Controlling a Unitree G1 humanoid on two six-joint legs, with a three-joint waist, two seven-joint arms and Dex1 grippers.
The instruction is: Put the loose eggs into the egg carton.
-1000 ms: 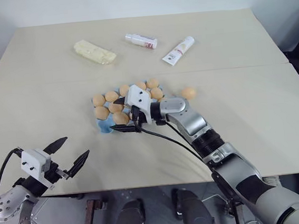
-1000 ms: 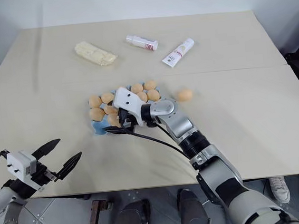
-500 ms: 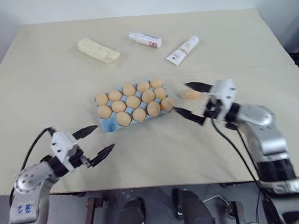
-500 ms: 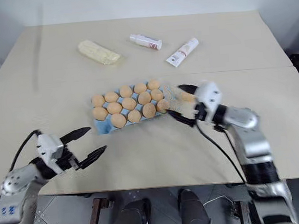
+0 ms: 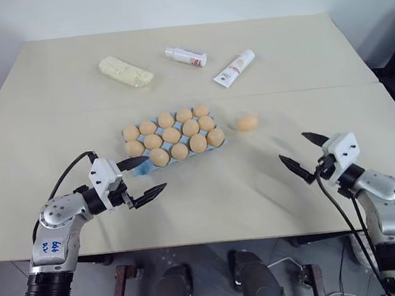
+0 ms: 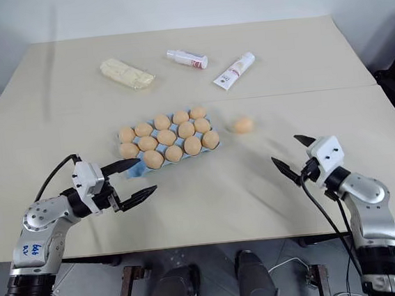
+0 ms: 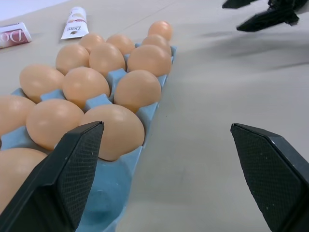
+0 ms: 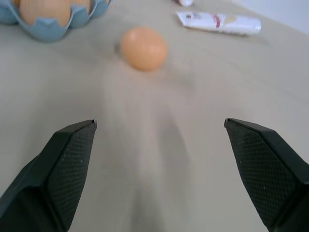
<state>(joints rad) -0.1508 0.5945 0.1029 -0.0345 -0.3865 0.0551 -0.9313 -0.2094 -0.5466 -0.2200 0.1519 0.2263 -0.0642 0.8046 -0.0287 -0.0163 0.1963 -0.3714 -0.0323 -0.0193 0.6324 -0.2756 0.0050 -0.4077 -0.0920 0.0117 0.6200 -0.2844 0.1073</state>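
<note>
The light-blue egg carton (image 5: 141, 169) lies mid-table with several tan-orange eggs (image 5: 172, 134) seated in its cups; its near-left corner shows bare blue. One loose egg (image 5: 247, 123) rests on the table just right of the carton, seen close in the right wrist view (image 8: 143, 48). My left gripper (image 5: 156, 173) hovers open and empty at the carton's near-left corner, pointing toward it, its fingers (image 7: 72, 174) flanking the carton's edge. My right gripper (image 5: 292, 147) is open and empty near the front right of the table, aimed at the loose egg from a distance.
A pale yellow wrapped block (image 5: 125, 69), a small bottle (image 5: 186, 55) and a white tube (image 5: 234, 68) lie along the far side. A seam (image 5: 54, 113) crosses the table behind the carton. The table's front edge runs under both forearms.
My right gripper has drawn away from over the carton, swinging far to the right, still open. The left gripper has moved in toward the carton's near-left corner.
</note>
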